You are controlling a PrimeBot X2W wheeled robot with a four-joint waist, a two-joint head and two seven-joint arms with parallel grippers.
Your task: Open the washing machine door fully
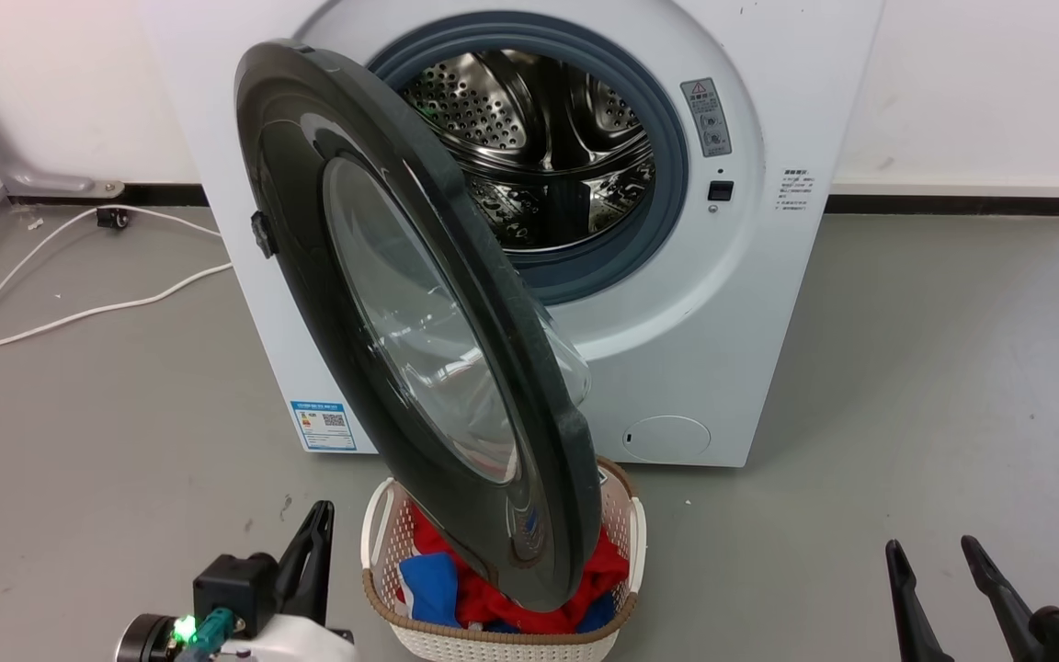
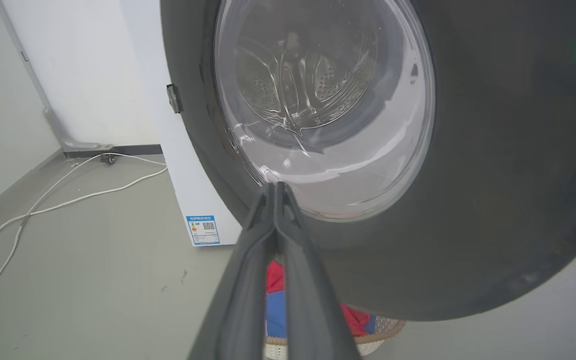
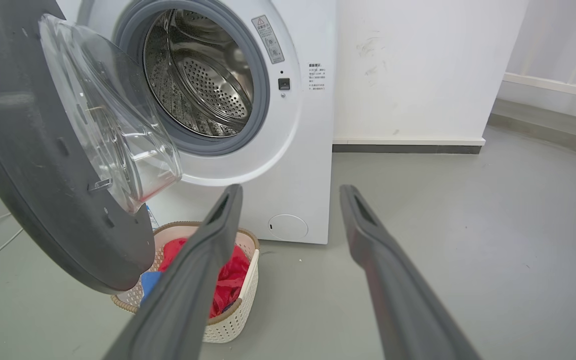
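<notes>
Head view | washing machine door (image 1: 419,322) partly open | left tool (image 2: 275,190) closed, empty | right tool (image 3: 290,189) spread, empty

The washing machine door (image 1: 419,322) covers the left part of the drum (image 1: 539,129) behind it and the middle of the laundry basket (image 1: 378,552) beneath its lower edge, hiding much of the clothes (image 1: 428,584) there. Behind the door, the washing machine (image 1: 732,368) is cut off by the head view's top edge. Right of the door, print on the grey sticker (image 1: 706,117) is too small to read.
</notes>
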